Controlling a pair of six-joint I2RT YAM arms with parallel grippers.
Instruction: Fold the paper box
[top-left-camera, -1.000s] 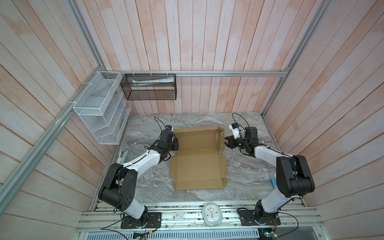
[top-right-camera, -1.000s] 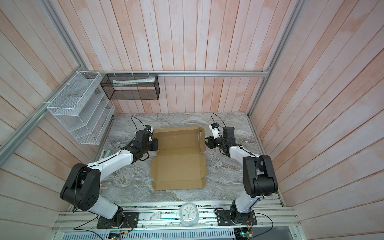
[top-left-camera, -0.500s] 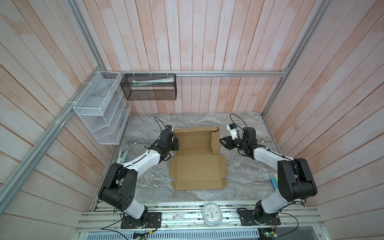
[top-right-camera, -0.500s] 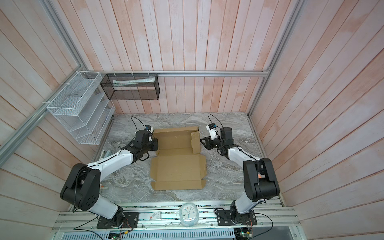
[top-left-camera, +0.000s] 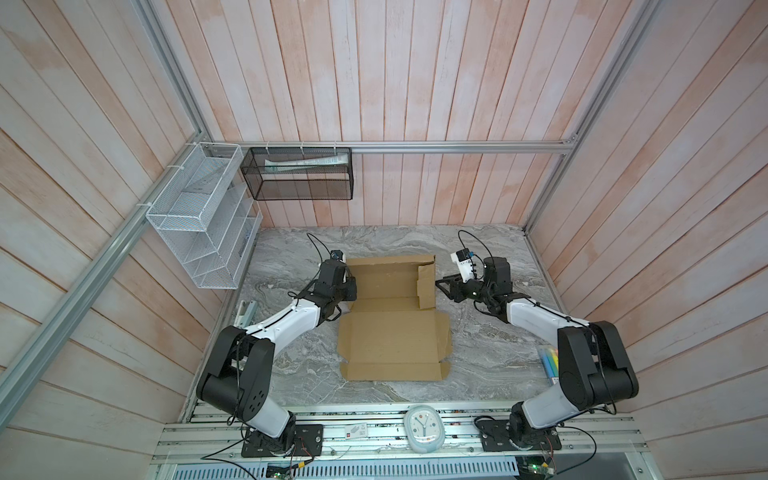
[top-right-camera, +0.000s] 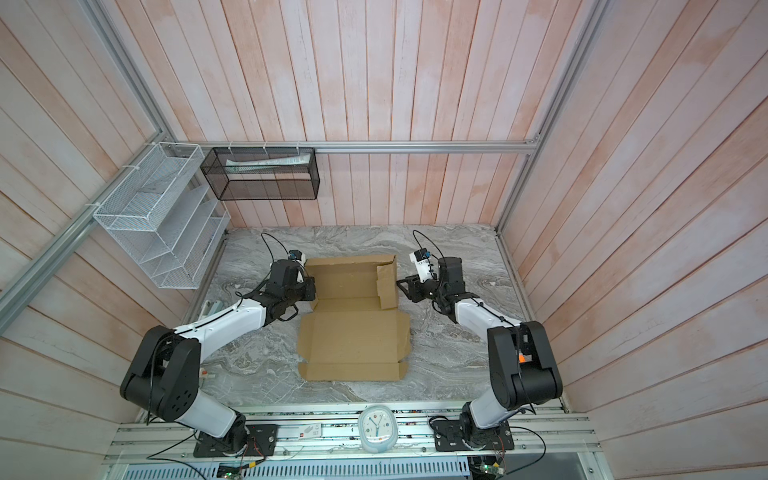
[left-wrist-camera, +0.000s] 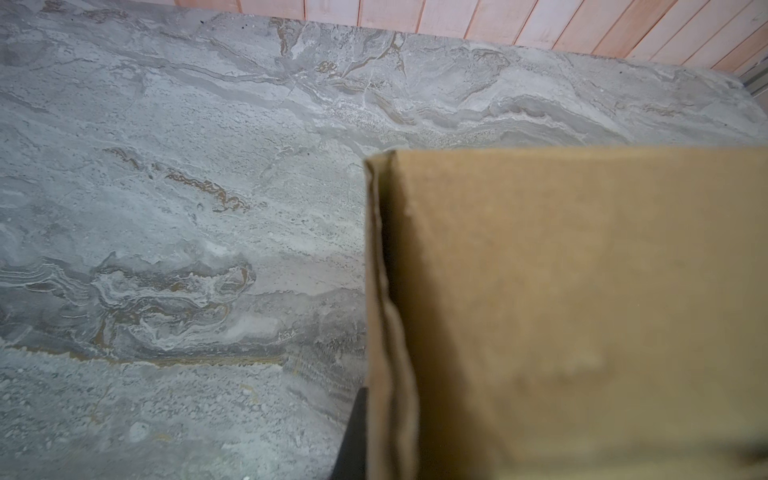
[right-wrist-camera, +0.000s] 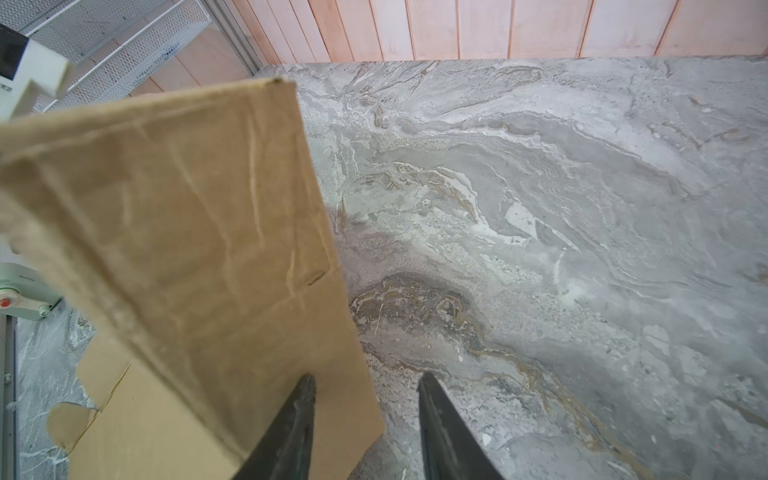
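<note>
Okay, one grey marble table, and on its middle one paper box: brown, front panel lying flat, back half partly raised. Two arms, left arm and right arm, one at each side of the box. Two wire racks on the left-back walls: one white rack, one black basket. One clock on the front rail. One pack of markers on the table by the right arm.

Two hands. Left hand pressed together, pinching the box's left side flap, which stands up; in the left wrist view one dark finger sits against the flap's outer edge. Right hand spread, holding nothing, just beside the right side flap; in the right wrist view one finger overlaps the flap, the other is over bare table.

Versus a second ago: the right side flap leaned outward, now it stands and tips inward; the right hand has come in closer to the box; the left hand is in the same spot and the flat front panel has slid slightly left
</note>
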